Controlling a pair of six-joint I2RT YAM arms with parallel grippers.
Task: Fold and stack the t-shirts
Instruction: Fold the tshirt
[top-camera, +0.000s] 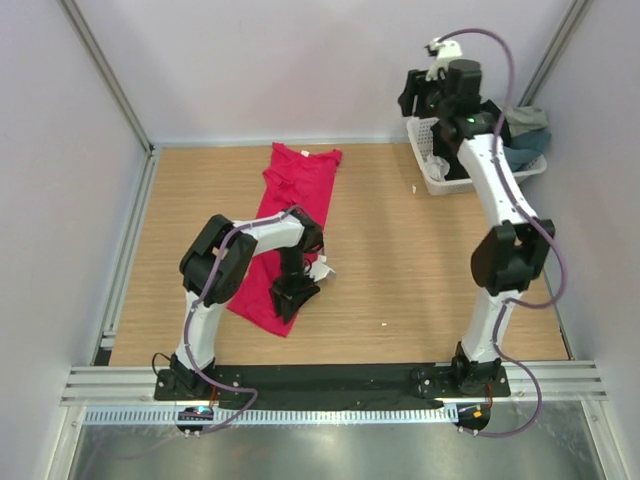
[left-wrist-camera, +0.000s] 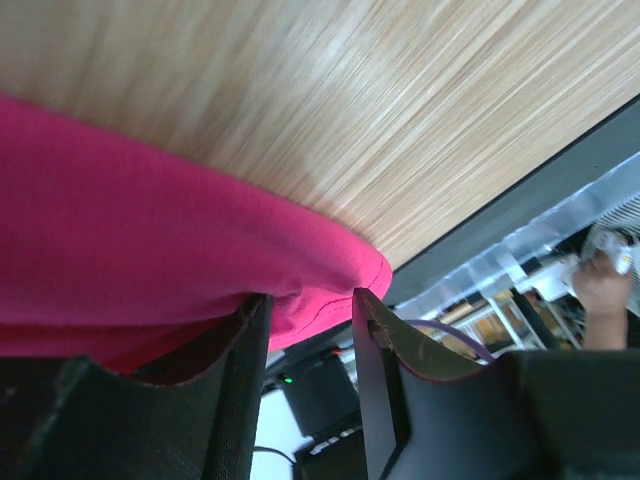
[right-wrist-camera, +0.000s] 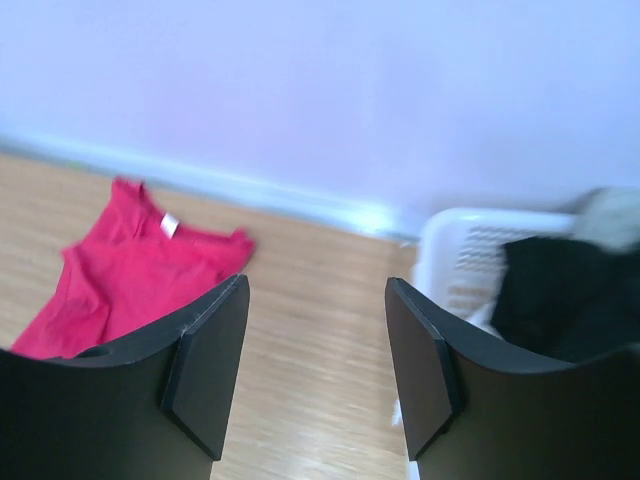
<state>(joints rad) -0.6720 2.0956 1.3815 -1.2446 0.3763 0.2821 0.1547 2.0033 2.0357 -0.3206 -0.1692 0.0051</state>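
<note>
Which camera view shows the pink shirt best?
The top external view: the shirt lies there almost whole on the table, only its near part hidden by the left arm. The left wrist view shows just one edge, close, at the left tool. The right wrist view shows its collar end, far and blurred.

- Gripper (left-wrist-camera: 312, 298): two black fingers (left-wrist-camera: 235, 380) stand apart, pointing at the table (left-wrist-camera: 350, 100).
- Shirt (left-wrist-camera: 150, 240): pink, rounded edge lying between the fingertips; not visibly pinched.
- Table: wood grain, blurred.
- Rail (left-wrist-camera: 520, 250): metal, past the table's dark edge.
</note>
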